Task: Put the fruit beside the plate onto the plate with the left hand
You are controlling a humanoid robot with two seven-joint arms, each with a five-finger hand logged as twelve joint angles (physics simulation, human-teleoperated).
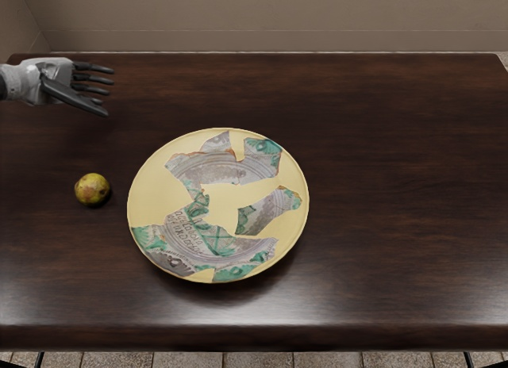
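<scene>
Dark wooden table (pixel 381 106), plain wall behind. Left hand (pixel 67 82): far-left corner, fingers spread, holding nothing. Fruit (pixel 92 189): small, round, yellow-green; on the tabletop, well apart from the hand, just left of the plate, not touching it. Plate (pixel 147 197): yellow, patchy grey-green pattern, centre of table, nothing on it. Risk: round fruit likely rolls off if nudged by a fingertip. Obscured: arm cut by frame edge; fruit variety unclear; right arm unseen.
</scene>
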